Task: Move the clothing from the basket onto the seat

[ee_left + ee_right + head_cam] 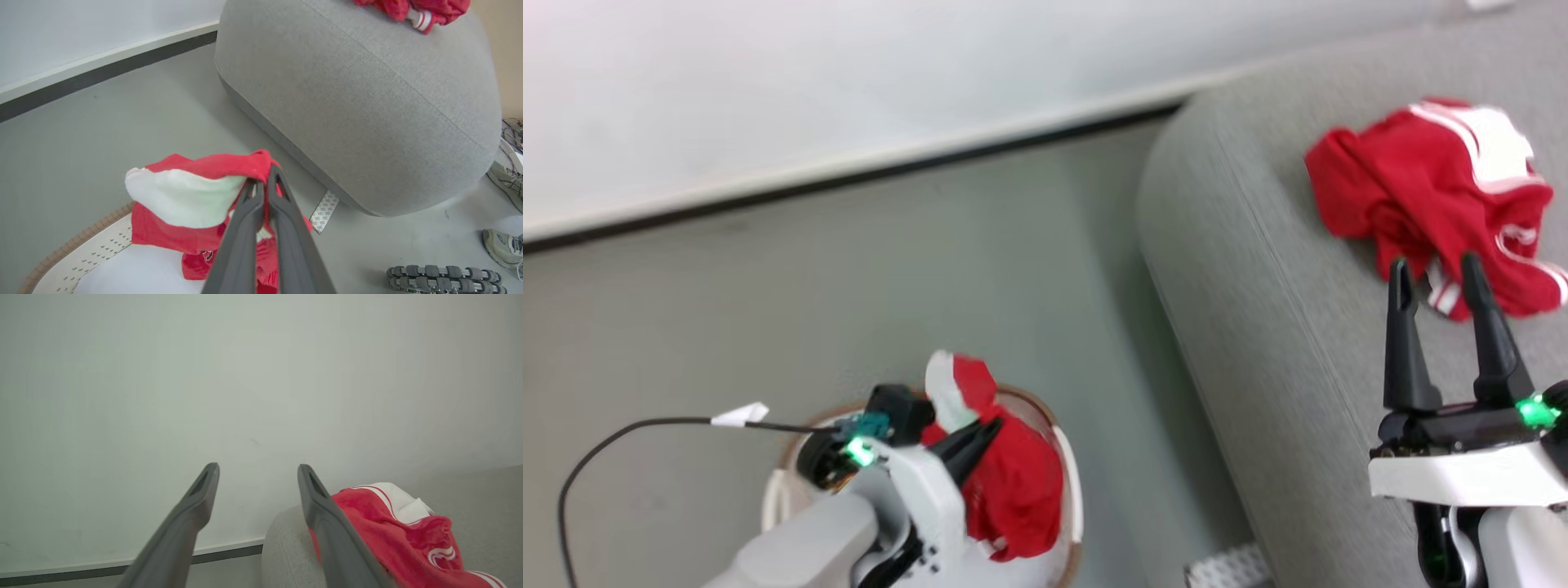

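left gripper point(263, 181) is pinched tight on a fold of the red garment point(192, 192), which hangs over the basket point(94, 245). its lower end might be inside, hard to tell. the seat point(1258, 286) is off to the right, across a strip of grey floor point(931, 269). right gripper point(1436, 273) sits spread and empty over the seat, beside another red piece point(1421, 180) lying there.
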